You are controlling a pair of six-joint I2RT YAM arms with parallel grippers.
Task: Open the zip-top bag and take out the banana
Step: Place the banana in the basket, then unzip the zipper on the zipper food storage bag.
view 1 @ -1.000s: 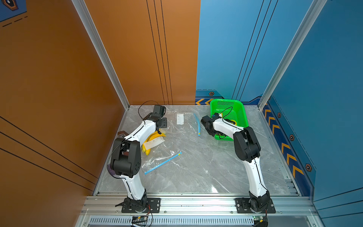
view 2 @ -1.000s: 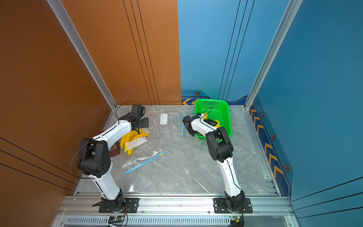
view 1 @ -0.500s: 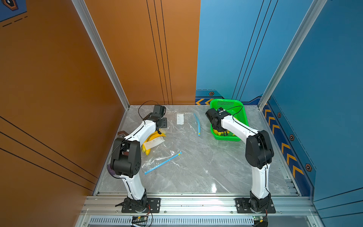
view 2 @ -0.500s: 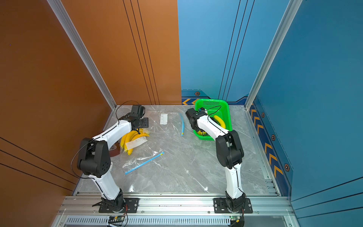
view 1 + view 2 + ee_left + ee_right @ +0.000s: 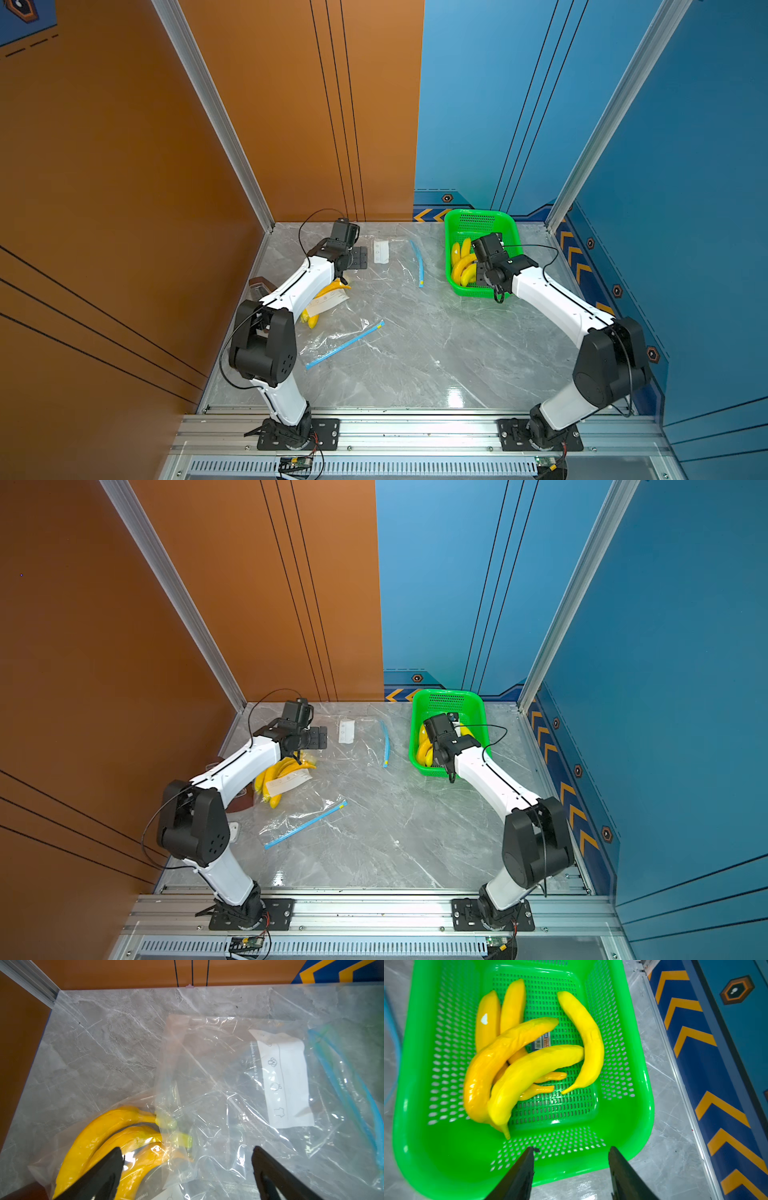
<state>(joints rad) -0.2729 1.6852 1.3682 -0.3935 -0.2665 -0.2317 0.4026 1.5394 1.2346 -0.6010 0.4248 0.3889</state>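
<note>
Right arm has swung its elbow out toward the right wall, and its wrist now sits over the near end of the green basket; a second ago it was over the table beside the basket's left rim. Left arm has risen slightly and its jaws have opened wider.

Right gripper: jaws apart, nothing between them, tips above the basket's near wall. The right wrist view shows five loose bananas in the basket plus a barcode sticker on its floor. In both top views the wrist hides part of that pile.

Left gripper: jaws spread wide, empty. The left wrist view shows three bagged bananas in the plastic, with one finger over them; contact unclear. In a top view the zip-top bag lies at the table's left side, half hidden under the left forearm. Can't tell whether its zip is open.

Empty bag overlaps the bagged bananas' stem end. The banana bag's zip end lies nearer the arm bases.
</note>
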